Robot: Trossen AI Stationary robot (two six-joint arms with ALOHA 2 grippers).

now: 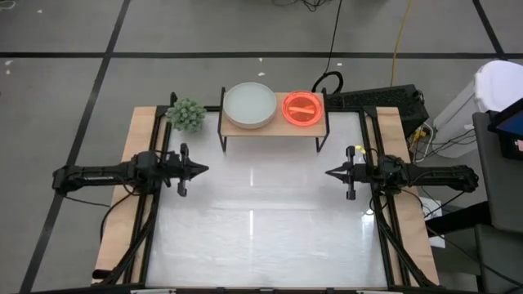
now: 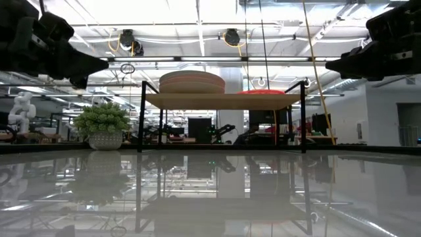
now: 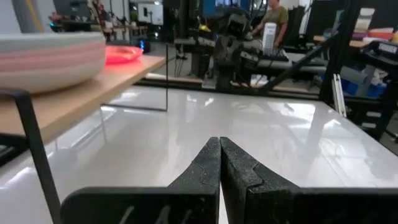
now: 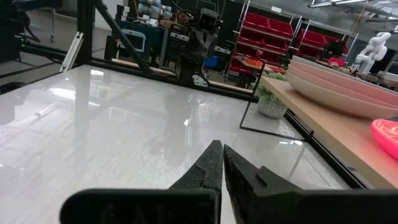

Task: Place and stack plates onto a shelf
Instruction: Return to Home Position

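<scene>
The shelf point(image 1: 274, 129), a light-wood board on thin black legs, stands at the table's far middle. On its left half rests a stack of larger matte plates point(image 1: 250, 105), pale grey-green on top, pink below point(image 2: 192, 81). On its right half lies a stack of translucent orange plates point(image 1: 302, 108). My left gripper point(image 1: 204, 170) is shut and empty at the table's left, held above the white top. My right gripper point(image 1: 329, 173) is shut and empty at the table's right. Both point toward the table's middle.
A small potted green plant point(image 1: 187, 114) stands left of the shelf at the far left. Dark equipment and cables point(image 1: 384, 100) lie beyond the shelf's right end. The white tabletop point(image 1: 261, 220) stretches between and in front of the arms.
</scene>
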